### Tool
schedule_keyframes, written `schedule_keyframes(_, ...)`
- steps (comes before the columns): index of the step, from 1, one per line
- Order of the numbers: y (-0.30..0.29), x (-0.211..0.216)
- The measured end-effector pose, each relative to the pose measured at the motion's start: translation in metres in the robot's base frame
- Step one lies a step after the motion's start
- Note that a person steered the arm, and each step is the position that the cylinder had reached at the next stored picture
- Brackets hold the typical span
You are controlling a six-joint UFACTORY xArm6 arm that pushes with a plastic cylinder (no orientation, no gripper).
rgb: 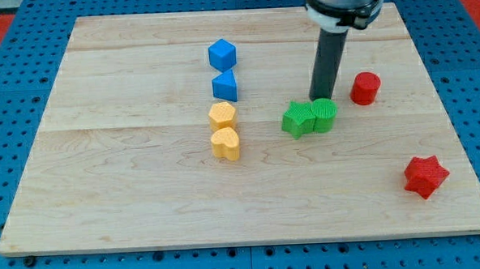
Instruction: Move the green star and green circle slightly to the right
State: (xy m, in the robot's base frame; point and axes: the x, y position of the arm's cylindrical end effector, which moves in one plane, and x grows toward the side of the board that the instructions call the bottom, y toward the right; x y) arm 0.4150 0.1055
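Eight blocks lie on the wooden board (145,195), which rests on a blue perforated table (14,160).

My tip (323,97) stands at the upper edge of the green circle (325,114), at about 12 o'clock from it, and it seems to touch the block or to be just beside it; I cannot tell which. The arm has no hand and no jaws, only the straight dark rod (328,62), so nothing is spread, pressed together or pinching.

The green star (298,120) lies right of the board's centre and touches the green circle, which is at 3 o'clock from it. The two green blocks make one pair.

A red cylinder-like block (365,88) is near the pair, at about 2 o'clock from the green circle and just to the right of the rod. A red star (425,176) is well apart, at about 4 o'clock from the green pair, near the board's right edge.

At 9 o'clock from the green star there is a column of four blocks. From the view's top to the bottom they are: a blue cube (222,53), a blue block (226,86) with a slanted shape, a yellow block (222,116) with several sides, and a yellow heart (226,143). The two yellow blocks touch each other. The two blue blocks are just beside each other.
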Motion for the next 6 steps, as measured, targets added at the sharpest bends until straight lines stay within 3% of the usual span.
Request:
schedule_keyframes(2,-0.079,-0.006)
schedule_keyframes(3,-0.087,0.013)
schedule_keyframes(4,-0.049,0.029)
schedule_keyframes(6,-0.012,0.011)
